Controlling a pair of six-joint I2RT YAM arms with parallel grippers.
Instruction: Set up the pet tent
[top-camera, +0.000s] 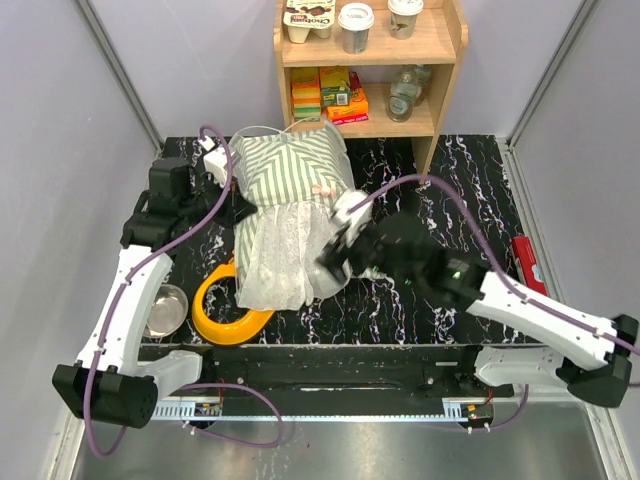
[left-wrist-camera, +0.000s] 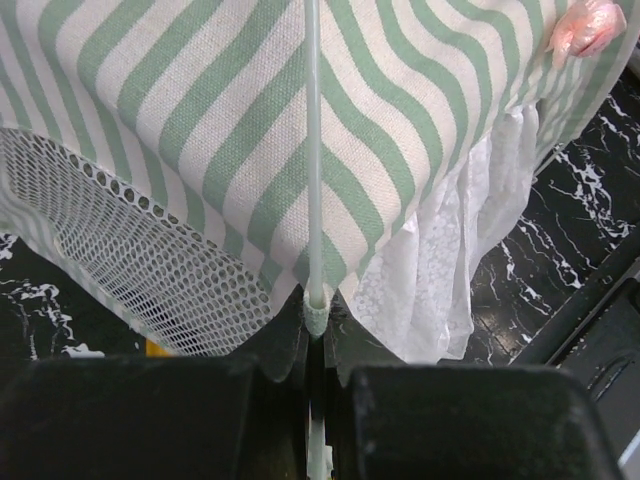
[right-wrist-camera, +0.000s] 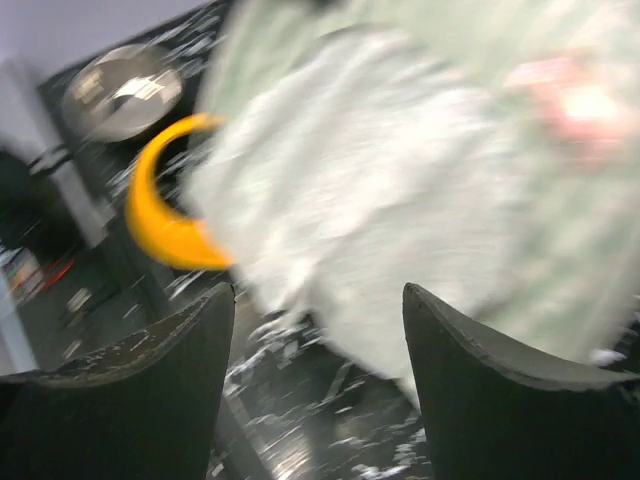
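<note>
the left gripper pinches the pole at the hem of the pet tent, likely bracing its frame on the table, while the right gripper hovers spread and empty beside it.

Left arm stretched far forward, right arm angled inward
Left tool pinches shut on a pole of the pet tent; right tool jaws stand spread apart, gripping nothing
</note>
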